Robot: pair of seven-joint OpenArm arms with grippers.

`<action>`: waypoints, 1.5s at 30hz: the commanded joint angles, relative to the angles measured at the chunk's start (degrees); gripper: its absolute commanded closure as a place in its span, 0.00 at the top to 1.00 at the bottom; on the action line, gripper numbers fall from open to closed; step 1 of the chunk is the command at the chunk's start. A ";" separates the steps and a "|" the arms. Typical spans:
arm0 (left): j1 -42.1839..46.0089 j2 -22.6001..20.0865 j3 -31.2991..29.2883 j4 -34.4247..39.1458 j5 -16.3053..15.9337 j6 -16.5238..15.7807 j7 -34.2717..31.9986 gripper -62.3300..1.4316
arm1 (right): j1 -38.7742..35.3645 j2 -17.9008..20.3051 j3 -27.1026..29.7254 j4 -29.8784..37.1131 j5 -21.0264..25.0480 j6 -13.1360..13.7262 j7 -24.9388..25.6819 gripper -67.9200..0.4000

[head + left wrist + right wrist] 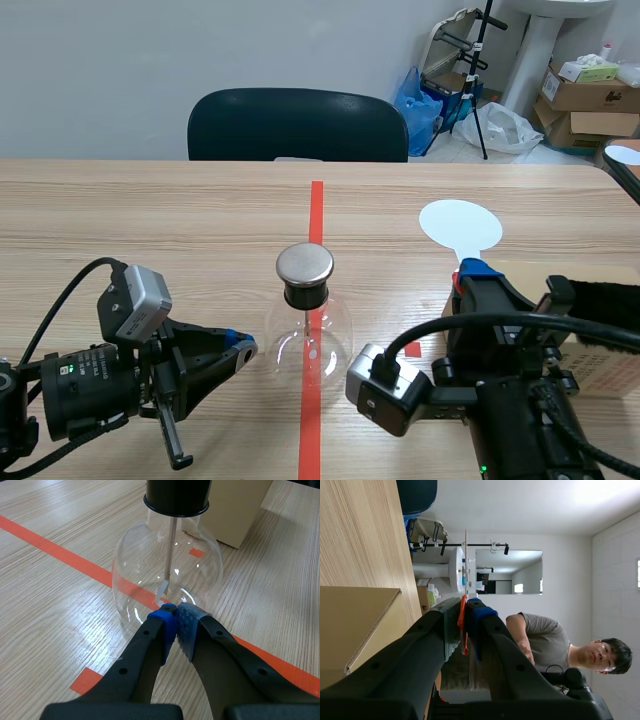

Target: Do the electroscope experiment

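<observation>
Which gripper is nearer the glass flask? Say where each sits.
Left. The left gripper, shut, sits right at the flask; the right gripper stands apart on its other side, holding a white paddle.

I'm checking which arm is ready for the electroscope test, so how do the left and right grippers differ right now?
The left gripper has its jaws shut on nothing; the right gripper has its jaws shut on the white disc paddle. The left gripper's tips are right by the glass electroscope flask; the right gripper is off to the flask's side, near the cardboard box. Both are black and closed.
</observation>
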 commanded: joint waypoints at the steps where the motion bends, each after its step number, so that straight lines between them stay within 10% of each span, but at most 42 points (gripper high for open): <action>1: 0.39 0.13 0.00 1.42 -0.81 -0.07 -1.20 0.05 | 0.68 0.42 0.50 0.96 -0.04 -0.63 0.00 0.02; 31: 0.39 0.13 0.00 1.42 -0.81 -0.07 -1.20 0.05 | -0.24 0.09 2.91 1.31 -0.04 -1.16 2.45 0.02; 45: 2.91 -3.26 -0.11 3.37 -1.64 -0.11 -5.20 0.07 | -10.21 -3.19 18.60 4.11 3.76 -6.32 21.05 0.02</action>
